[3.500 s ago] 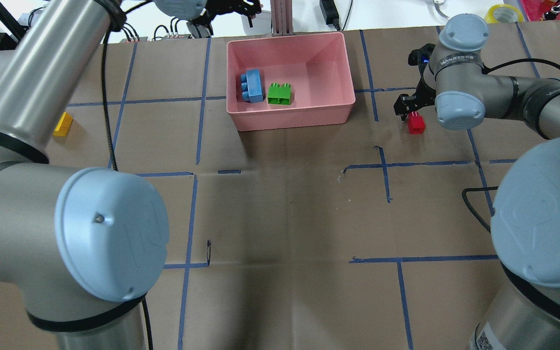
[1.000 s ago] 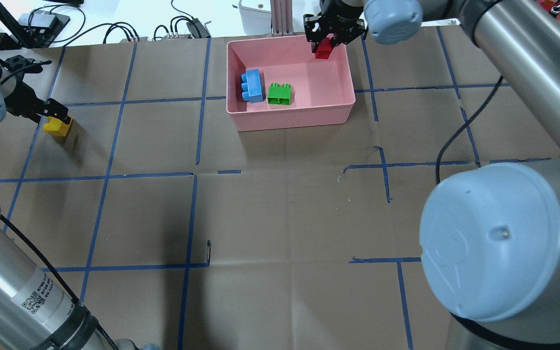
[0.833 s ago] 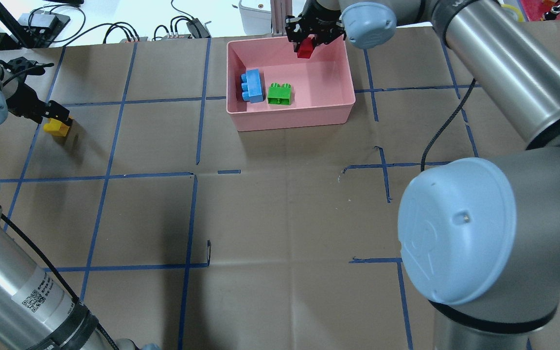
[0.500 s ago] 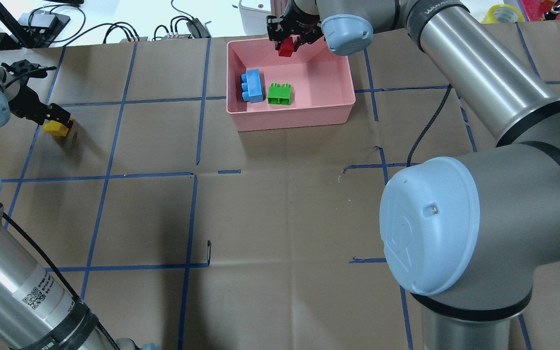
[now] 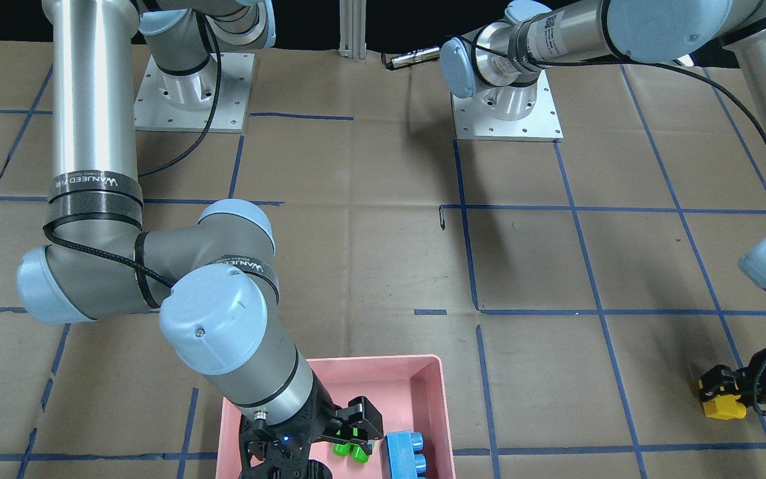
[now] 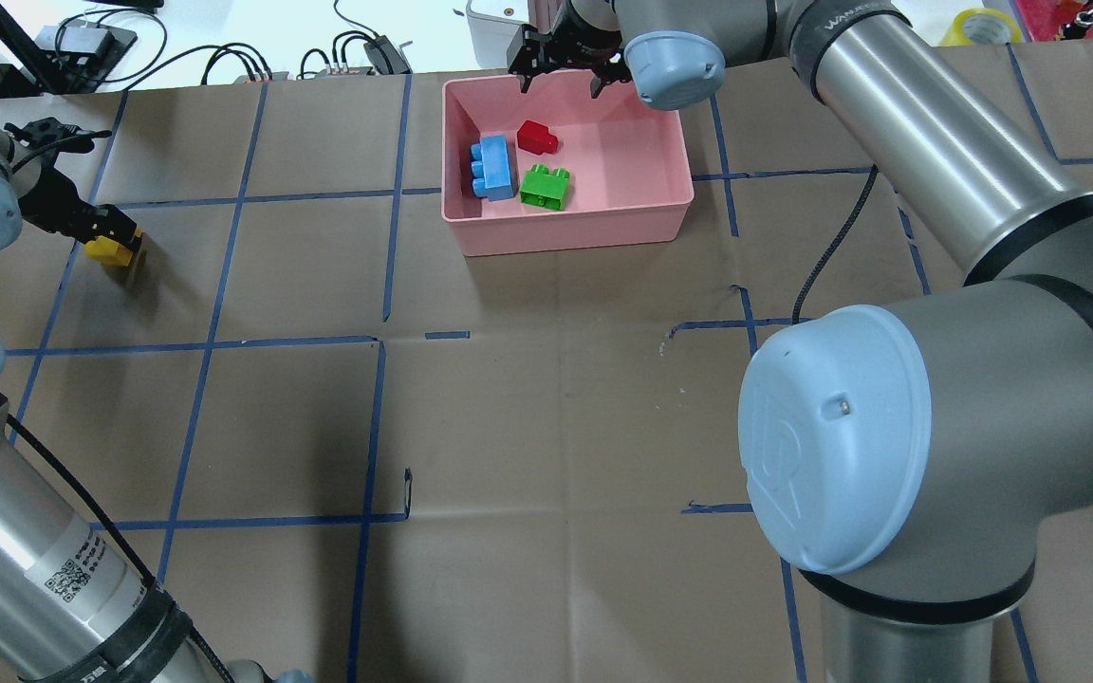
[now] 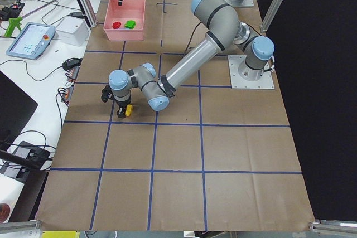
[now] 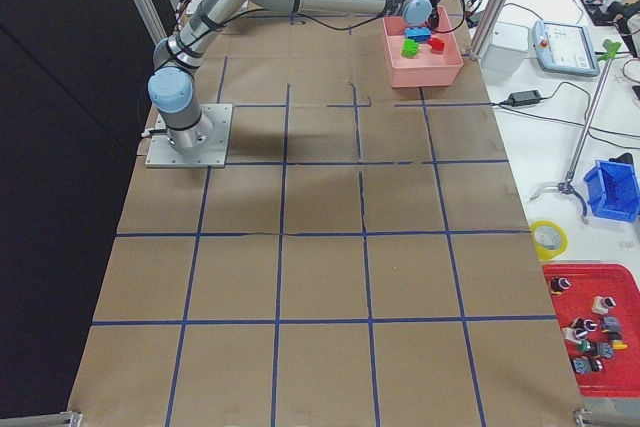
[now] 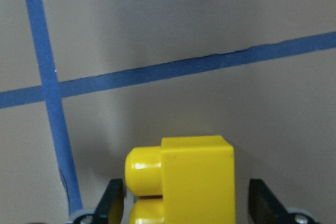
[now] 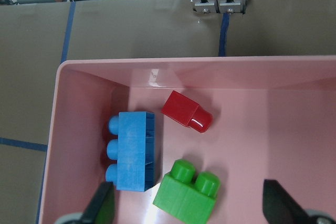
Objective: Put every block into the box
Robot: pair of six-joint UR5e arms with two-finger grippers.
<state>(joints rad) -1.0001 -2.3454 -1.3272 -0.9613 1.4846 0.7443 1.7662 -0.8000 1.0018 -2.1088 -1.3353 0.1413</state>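
Note:
The pink box stands at the table's far middle. In it lie the blue block, the green block and the red block on its side. My right gripper hovers open and empty over the box's far wall; its fingers frame the three blocks in the right wrist view. The yellow block sits on the table at the far left. My left gripper is open and down around it, with a finger on each side and a small gap.
An aluminium post stands just behind the box. Cables and small devices lie along the far edge, and a tape roll at the far right. Blue tape lines grid the brown table cover.
My right gripper carried the red block left over the box, opened and dropped it; it now lies beside the blue block. The green block turned slightly. My left gripper lowered around the yellow block.

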